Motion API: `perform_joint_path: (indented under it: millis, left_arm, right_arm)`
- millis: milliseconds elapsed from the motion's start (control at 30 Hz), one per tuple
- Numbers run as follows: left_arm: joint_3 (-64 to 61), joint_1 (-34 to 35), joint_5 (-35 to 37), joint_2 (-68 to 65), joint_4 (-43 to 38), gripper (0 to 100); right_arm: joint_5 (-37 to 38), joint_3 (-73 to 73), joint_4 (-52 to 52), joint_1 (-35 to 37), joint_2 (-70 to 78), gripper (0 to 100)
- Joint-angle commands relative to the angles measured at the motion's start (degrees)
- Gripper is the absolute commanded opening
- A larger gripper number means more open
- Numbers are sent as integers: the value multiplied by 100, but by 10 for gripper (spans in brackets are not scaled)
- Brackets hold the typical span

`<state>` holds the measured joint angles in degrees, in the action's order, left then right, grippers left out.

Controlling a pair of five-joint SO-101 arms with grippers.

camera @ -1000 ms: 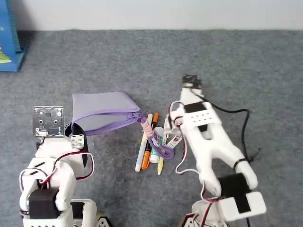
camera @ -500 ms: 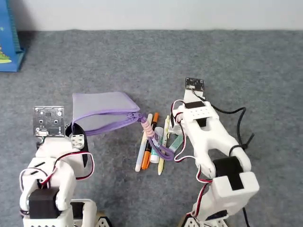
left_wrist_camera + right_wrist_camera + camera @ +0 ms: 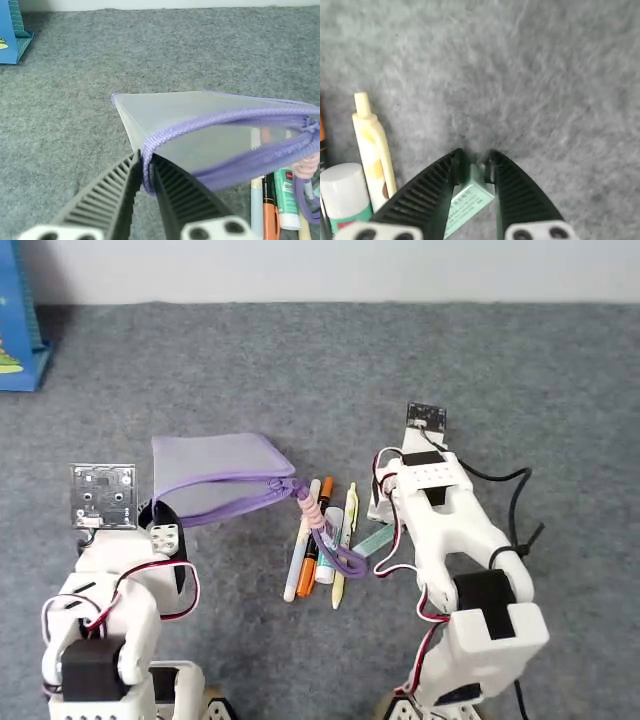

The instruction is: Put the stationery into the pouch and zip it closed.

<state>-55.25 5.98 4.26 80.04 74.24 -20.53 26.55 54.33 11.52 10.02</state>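
In the high view I have the lilac pouch held up by its edge over the grey mat. The pens are fanned at its 4 o'clock, and a green eraser sits at their 3 o'clock, against the right arm.

On the left wrist view, my left gripper pinches the pouch's zipper edge.

On the right wrist view, my right gripper is clamped on the green eraser, near a yellow pen and a glue stick.
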Motion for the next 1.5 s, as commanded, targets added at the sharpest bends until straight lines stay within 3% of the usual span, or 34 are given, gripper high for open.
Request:
perform_joint_path:
  millis: [0, 267, 533, 733, 1033, 1467]
  left_arm:
    - [31, 35, 53, -79, 0, 13]
    - [31, 44, 53, -79, 9, 13]
    - [-31, 44, 53, -79, 0, 13]
    - [-31, 44, 53, -79, 0, 13]
    - [-31, 26, 53, -79, 0, 13]
    - [-31, 44, 53, -79, 9, 13]
  right_arm:
    - [-35, -211, 84, 136, -374, 35]
    - [-70, -343, 1262, 180, -1138, 42]
    - [-369, -308, 1657, 541, -1481, 87]
    - [-378, -70, 1516, 593, -1490, 247]
    - [-378, 202, 1516, 593, -1481, 248]
    - [-897, 985, 497, 796, -1481, 248]
